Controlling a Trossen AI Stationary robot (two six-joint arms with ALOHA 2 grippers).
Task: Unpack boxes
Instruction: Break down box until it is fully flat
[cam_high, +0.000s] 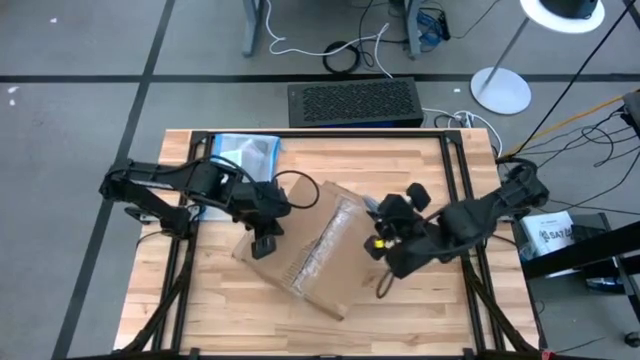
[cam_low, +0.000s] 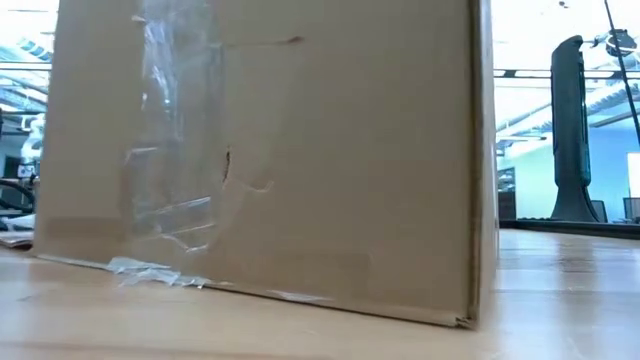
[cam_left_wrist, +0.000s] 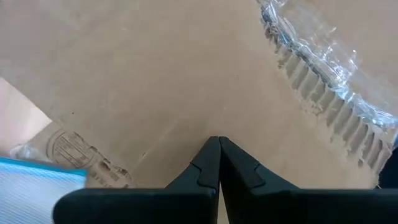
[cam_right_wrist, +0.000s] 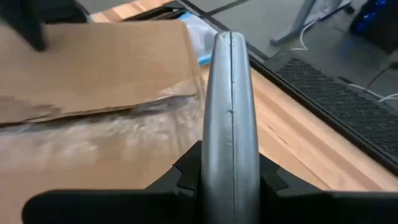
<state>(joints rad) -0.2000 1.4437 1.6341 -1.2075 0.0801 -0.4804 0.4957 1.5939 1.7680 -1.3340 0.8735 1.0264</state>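
A: Carton (cam_high: 315, 245) status: it lies flat at the centre of the wooden surface (cam_high: 420, 170), turned at an angle. A strip of clear tape (cam_high: 325, 248) runs along its top seam. In the low view its brown side wall (cam_low: 330, 150) fills most of the frame, with wrinkled tape (cam_low: 165, 150) on it and a small tear in the cardboard.

B: Position of the left claw (cam_high: 265, 235)?

A: At the carton's 9 o'clock edge, over the top panel. Its fingers (cam_left_wrist: 219, 165) are pressed together with nothing between them, tips close above the cardboard (cam_left_wrist: 155, 74). The left wrist view also shows the torn tape and exposed corrugation (cam_left_wrist: 323, 74) along the seam.

B: Right claw (cam_high: 385, 242)?

A: At the carton's 3 o'clock side. Its fingers are narrowly spaced and clamp a grey metal blade-like tool (cam_right_wrist: 230, 112), which stands edge-on in the right wrist view and points across the taped seam (cam_right_wrist: 112, 124).

B: Other items?

A: A clear plastic pouch with a blue edge (cam_high: 245, 152) lies at 11 o'clock from the carton, at the far left corner of the surface. A black grille-topped unit (cam_high: 355, 102) sits on the floor at 12 o'clock, just beyond the surface's far edge. A white lamp base (cam_high: 500, 90) stands on the floor at 2 o'clock.
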